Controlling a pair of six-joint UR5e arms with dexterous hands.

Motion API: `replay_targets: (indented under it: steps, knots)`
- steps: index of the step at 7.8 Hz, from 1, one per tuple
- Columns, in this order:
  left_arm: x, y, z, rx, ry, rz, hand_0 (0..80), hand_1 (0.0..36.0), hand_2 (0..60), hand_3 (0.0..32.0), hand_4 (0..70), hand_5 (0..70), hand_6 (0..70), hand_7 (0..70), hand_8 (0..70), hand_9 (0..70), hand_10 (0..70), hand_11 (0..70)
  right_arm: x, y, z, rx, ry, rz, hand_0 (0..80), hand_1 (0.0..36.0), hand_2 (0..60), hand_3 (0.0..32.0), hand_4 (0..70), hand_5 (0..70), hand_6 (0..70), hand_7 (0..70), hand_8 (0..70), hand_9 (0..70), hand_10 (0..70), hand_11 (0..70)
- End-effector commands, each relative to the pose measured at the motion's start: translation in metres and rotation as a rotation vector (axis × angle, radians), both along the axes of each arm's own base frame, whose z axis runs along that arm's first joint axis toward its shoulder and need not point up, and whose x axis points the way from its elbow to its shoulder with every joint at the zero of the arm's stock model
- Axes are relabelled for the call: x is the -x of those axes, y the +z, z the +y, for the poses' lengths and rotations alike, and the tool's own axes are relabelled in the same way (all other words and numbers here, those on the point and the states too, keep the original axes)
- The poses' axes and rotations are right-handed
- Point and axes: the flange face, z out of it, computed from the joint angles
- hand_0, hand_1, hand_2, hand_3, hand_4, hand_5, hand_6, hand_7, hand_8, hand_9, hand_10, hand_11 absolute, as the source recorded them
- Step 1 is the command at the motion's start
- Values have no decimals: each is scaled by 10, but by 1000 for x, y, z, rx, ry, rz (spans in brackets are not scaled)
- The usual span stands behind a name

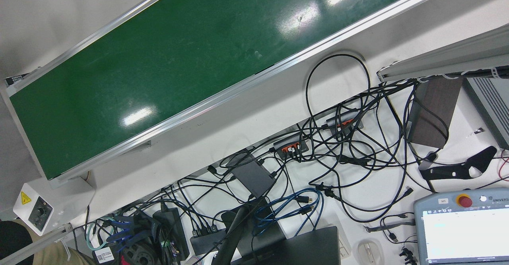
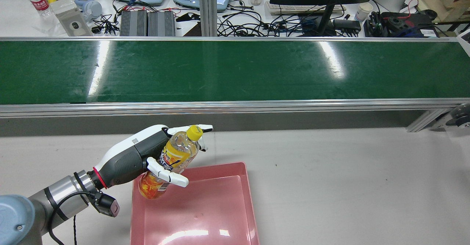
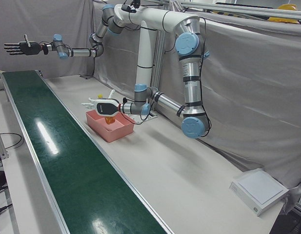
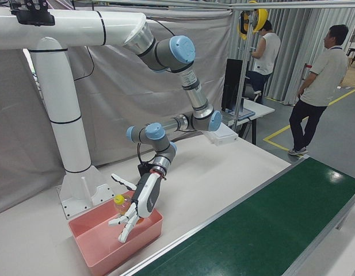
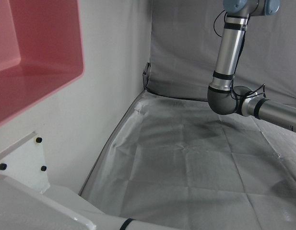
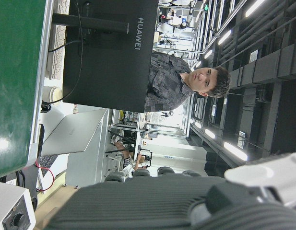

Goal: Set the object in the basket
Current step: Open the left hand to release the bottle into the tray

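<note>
Resting tilted between left hand [image 2: 147, 157] fingers [image 2: 167, 175], bottle [image 2: 172, 158] above basket [image 2: 220, 208].

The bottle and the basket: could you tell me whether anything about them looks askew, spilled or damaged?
Nothing stands out. The left hand holds the bottle tilted over the pink basket, cap on, no spill visible.

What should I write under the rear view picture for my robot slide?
The left robot hand holds a tilted yellow-capped drink bottle over the pink basket.
</note>
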Motion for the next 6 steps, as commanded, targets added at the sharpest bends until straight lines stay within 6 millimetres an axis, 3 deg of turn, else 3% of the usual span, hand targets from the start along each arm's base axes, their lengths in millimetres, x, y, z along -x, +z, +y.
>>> replay_targets:
  steps: [1,4,6]
  knots:
    - [-6,-1,7,-24,1,-19,453,0,0,58,130,123,14,16,61,56,66,94,0,0,0,0,0,0,0,0,0,0,0,0,0,0,0,0,0,0]
    - [-6,-3,7,-26,3,-14,523,0,0,34,137,146,20,19,70,70,67,104,1,0,0,0,-1,0,0,0,0,0,0,0,0,0,0,0,0,0]
    - [-4,-4,5,-26,3,-11,573,62,0,16,143,183,32,25,79,85,85,138,0,1,1,2,0,0,0,0,0,0,0,0,0,0,0,0,0,0]
